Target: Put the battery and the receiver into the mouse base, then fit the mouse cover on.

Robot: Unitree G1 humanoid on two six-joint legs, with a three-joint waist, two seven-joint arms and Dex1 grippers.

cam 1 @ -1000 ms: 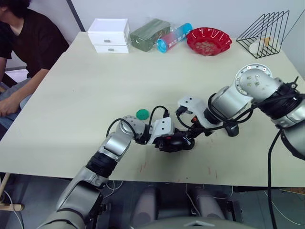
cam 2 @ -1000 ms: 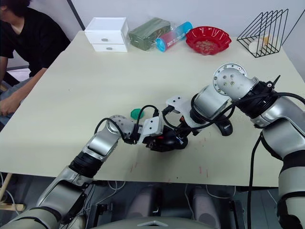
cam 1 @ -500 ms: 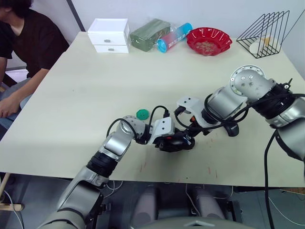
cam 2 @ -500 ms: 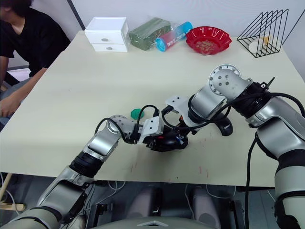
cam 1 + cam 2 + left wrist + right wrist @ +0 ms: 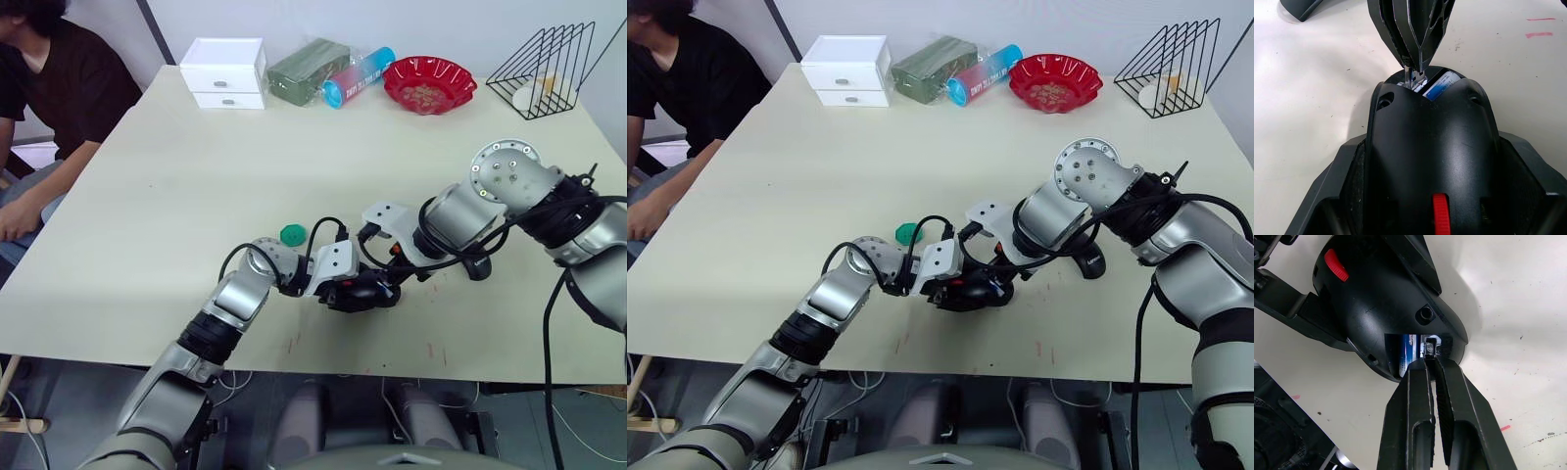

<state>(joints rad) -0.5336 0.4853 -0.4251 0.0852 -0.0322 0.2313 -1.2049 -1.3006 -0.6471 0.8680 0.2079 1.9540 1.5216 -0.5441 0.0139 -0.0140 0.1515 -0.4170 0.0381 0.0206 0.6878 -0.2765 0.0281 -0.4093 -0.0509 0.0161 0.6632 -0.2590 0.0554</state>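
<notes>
Head views: the left gripper clamps the mouse base near the pale bench's front edge; the right arm's elbow has swung slightly inward within the last second. The mouse cover waits behind.

Left wrist: the battery already sits in its compartment.

Right wrist: the right gripper, jaws narrow, pinches the receiver at its slot, so seating looks imminent. A person sits beside.

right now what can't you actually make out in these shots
- Receiver: in the right wrist view the right tool's closed tips cover most of it; whether it is seated is unclear.
- Battery: the mouse base hides all but a blue-and-white sliver.
- Mouse cover: partly behind the right arm's wrist end in the eye views.
- Left tool: fingers flank the base; contact unclear.
</notes>
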